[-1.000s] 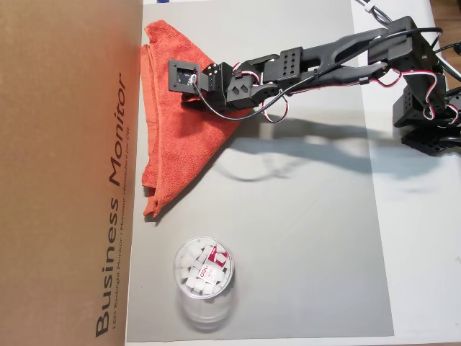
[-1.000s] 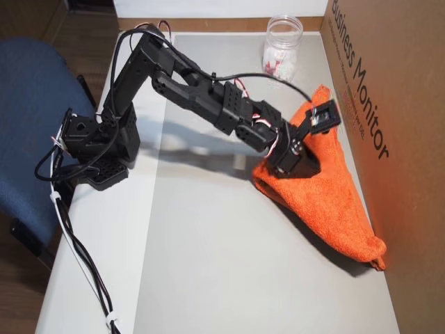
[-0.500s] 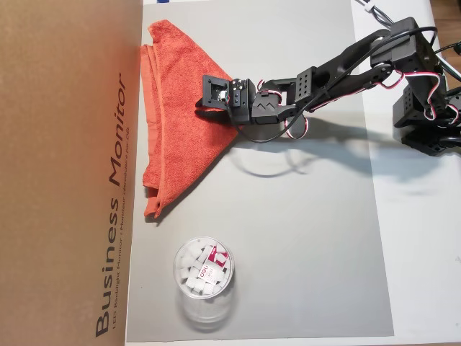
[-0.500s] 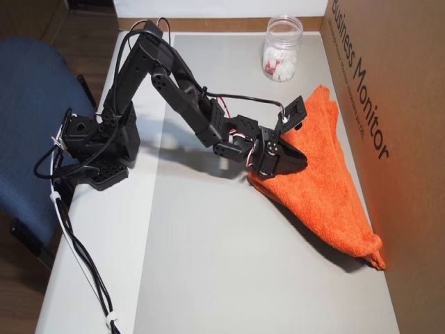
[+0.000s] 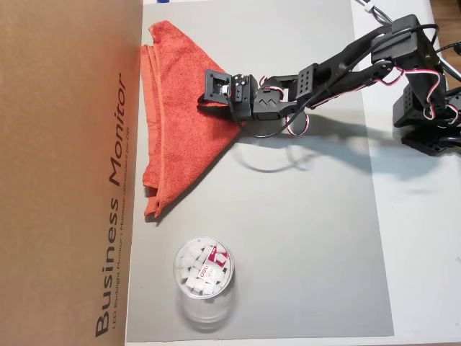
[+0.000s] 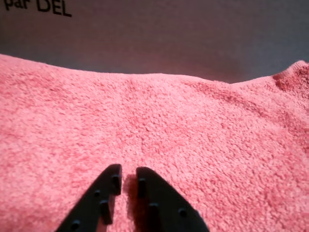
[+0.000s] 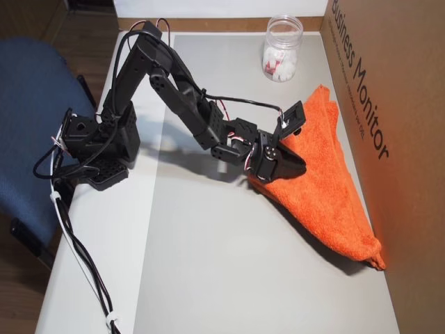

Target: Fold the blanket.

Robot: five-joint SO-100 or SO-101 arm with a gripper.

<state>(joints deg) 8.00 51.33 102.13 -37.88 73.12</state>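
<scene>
The blanket [image 5: 173,108] is an orange-red terry towel lying folded into a triangle on the grey mat [image 5: 302,238], its long edge against the cardboard box. It also shows in the other overhead view [image 7: 327,181] and fills the wrist view [image 6: 169,121]. My gripper [image 5: 209,101] hangs low over the towel near its pointed right corner, seen also in the other overhead view [image 7: 300,167]. In the wrist view the gripper [image 6: 128,180] has its jaws almost together, with no cloth visibly between them.
A large cardboard box [image 5: 65,180] printed "Business Monitor" walls off the side beyond the towel. A clear plastic jar [image 5: 204,277] of white pieces stands on the mat near the towel's lower tip. The arm's base [image 5: 425,108] sits on the white table. A blue chair [image 7: 28,104] stands beside it.
</scene>
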